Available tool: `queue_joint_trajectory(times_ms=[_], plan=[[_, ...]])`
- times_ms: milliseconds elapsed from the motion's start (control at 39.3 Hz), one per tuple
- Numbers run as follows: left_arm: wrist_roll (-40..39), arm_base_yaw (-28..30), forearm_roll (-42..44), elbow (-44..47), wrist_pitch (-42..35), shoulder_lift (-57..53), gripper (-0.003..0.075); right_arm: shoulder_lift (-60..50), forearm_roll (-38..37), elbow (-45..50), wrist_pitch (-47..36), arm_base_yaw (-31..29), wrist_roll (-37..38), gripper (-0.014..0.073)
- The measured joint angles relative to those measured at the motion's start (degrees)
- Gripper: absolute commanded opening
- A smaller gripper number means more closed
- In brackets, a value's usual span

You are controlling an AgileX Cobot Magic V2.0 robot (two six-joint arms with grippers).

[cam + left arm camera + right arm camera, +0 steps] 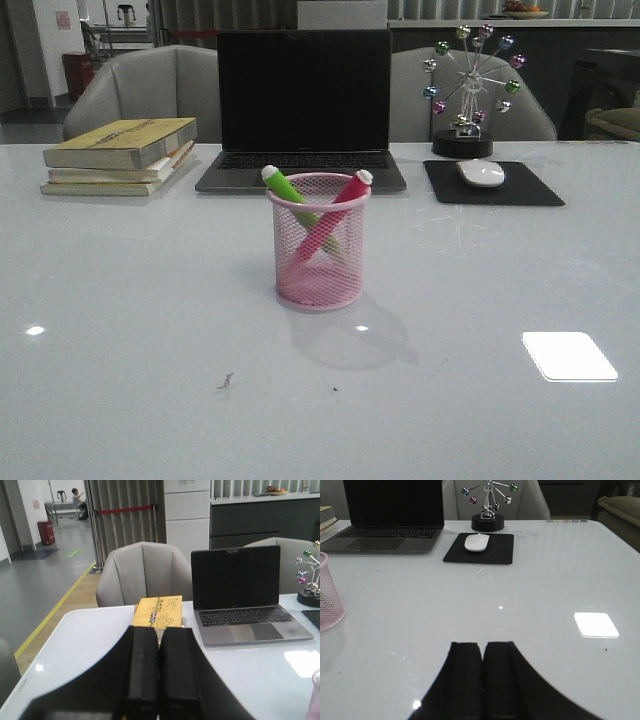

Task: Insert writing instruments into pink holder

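Both the left pincer (159, 672) and right pincer (482, 680) are mostly closed, while ahead between them the green marker (290, 192) and pink marker (335, 215) are leaning crossed inside the pink holder (319, 245), risking tipping if bumped.

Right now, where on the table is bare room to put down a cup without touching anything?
The wide strip in front of the pink holder is bare. So are the patches on both sides of it: left, below the books; right, below the mouse pad. The back edge is crowded: books, laptop, mouse pad with mouse, and the ball ornament.
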Motion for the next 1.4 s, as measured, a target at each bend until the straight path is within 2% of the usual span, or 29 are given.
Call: queue_joint_trajectory(times_ms=[381,636,865,1017,1399], plan=[[-0.10,0.00,0.16,11.56,-0.58,-18.28,0.0092,0.00,0.00,0.00,0.10,0.00,0.00,0.0050],[-0.10,0.00,0.06,18.60,-1.90,-18.28,0.0092,0.00,0.00,0.00,0.21,0.00,0.00,0.0050],[-4.82,0.32,0.06,26.93,-9.08,-18.28,0.0092,0.00,0.00,0.00,0.29,0.00,0.00,0.0050],[-5.72,0.43,0.72,30.92,-10.85,-18.28,0.0092,0.00,0.00,0.00,0.29,0.00,0.00,0.0050],[-5.91,0.43,2.77,34.12,-11.81,-18.28,0.0092,0.00,0.00,0.00,0.29,0.00,0.00,0.0050]])
